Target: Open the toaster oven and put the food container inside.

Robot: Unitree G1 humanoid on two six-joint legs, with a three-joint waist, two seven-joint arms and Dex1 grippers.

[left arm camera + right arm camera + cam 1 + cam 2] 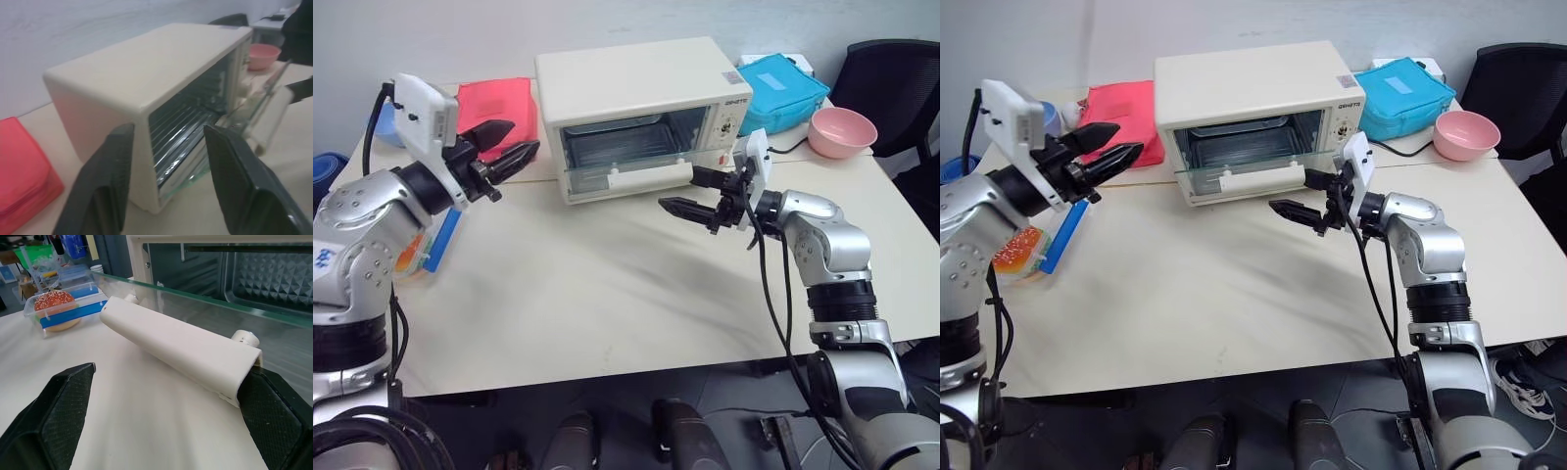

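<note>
Door of toaster oven (636, 98) only partly down, cream handle (181, 355) hanging past the front edge, cavity exposed; opening step not yet done. Food container (63, 313) not yet moved: resting on surface (607, 294) at the left edge, near left arm, well apart from oven. Right claw (690, 191) spread wide, empty, just beside the handle. Left claw (504, 147) parted, grasping nothing, aimed toward oven. Remaining: lowering door fully, grasping container, carrying it right, sliding it inside.
</note>
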